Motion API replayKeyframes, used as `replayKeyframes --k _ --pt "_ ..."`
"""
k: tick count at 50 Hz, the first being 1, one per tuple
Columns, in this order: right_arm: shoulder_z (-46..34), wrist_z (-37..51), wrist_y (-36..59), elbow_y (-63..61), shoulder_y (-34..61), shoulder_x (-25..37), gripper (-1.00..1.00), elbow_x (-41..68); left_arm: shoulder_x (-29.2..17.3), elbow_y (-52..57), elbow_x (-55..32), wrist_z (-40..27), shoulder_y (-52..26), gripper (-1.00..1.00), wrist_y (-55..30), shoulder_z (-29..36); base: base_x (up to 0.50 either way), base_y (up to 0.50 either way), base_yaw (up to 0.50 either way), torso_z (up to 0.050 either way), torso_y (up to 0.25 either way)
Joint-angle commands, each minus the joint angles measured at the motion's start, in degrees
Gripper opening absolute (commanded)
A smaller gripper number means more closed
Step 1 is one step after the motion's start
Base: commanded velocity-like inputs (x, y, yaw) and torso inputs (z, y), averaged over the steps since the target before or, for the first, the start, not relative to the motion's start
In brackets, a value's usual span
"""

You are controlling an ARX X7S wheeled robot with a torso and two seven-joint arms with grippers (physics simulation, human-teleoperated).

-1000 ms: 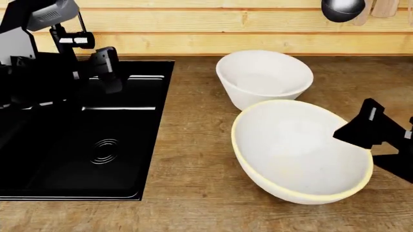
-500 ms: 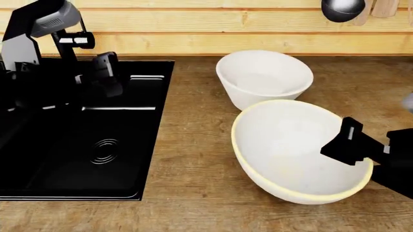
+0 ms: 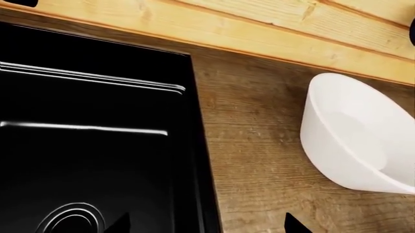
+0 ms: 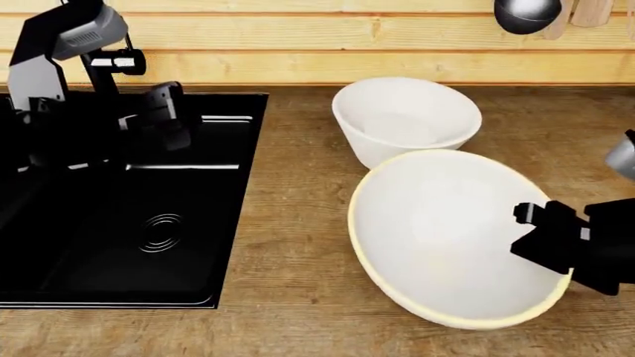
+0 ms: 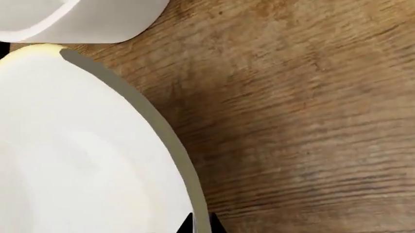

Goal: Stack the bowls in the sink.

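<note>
White glazed bowls sit on the wooden counter, to the right of the black sink, touching or nearly so; neither is in a basin yet. Yellow-rimmed bowl is the nearer, wider one, w/ its right edge raised so it tilts toward the sink. Right gripper sits at that rim; in the right wrist view two dark finger tips straddle the rim of the same bowl, one each side, so the claw reads as closed on the rim, though only the tips show. Plain white bowl stands behind it, near the wood-panelled wall, also seen in the left wrist view. Left gripper hangs over the sink's rear part beside the faucet; its fingers appear spread and holding nothing, approx. as the two tips at the left wrist view's edge suggest. Step in hand, as judged: lift the yellow-rimmed bowl by its rim & carry it to the basin w/ the drain. To do it well: keep the pinch deep over the rim, since glossy glaze may slip; raise before moving sideways so it clears the plain bowl; keep tilt modest; lower flat near the drain, then release.
</note>
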Motion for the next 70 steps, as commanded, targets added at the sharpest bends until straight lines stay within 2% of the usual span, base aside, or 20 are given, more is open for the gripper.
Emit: replayKeyframes --k 1,26,41,48,54,60,64,70 --pt "1.0 1.9 0.9 0.1 3.7 -0.2 -1.0 1.5 -0.1 0.0 -0.1 0.2 -0.8 1.0 0.3 0.6 0.0 0.0 0.0 0.0 0.0" --pt "5.4 6.2 -0.4 -8.9 11.2 7.4 -1.0 11.5 -0.5 2.2 -4.0 -2.0 -2.3 1.0 1.6 1.8 0.0 0.0 0.0 0.0 0.0" --pt "4.6 13.2 3.8 -1.2 22.6 -4.9 -1.0 12.0 -1.9 5.3 -12.9 -7.3 -2.2 1.0 5.2 2.4 0.0 0.0 0.0 0.0 0.0" --pt "3.4 14.1 6.9 5.4 27.6 -11.7 -1.0 8.9 -1.8 5.8 -13.9 -7.0 -2.0 1.0 6.1 2.2 0.0 0.0 0.0 0.0 0.0" --pt "3.3 12.0 8.7 8.1 27.2 -14.2 -1.0 5.7 -1.9 8.7 -19.3 -8.7 0.1 1.0 9.0 2.0 0.0 0.0 0.0 0.0 0.0" --pt "3.1 10.4 10.1 9.9 27.3 -16.2 -1.0 3.9 -4.0 12.8 -27.0 -12.2 2.0 1.0 13.0 2.3 0.0 0.0 0.0 0.0 0.0" --pt "3.2 9.2 10.4 10.4 27.0 -17.8 -1.0 2.5 -5.6 16.4 -32.7 -13.6 3.5 1.0 16.8 1.2 0.0 0.0 0.0 0.0 0.002" --pt "2.9 8.2 10.6 10.5 26.7 -18.9 -1.0 1.9 -6.8 20.4 -36.5 -13.2 6.1 1.0 20.9 -1.9 0.0 0.0 0.0 0.0 0.0"
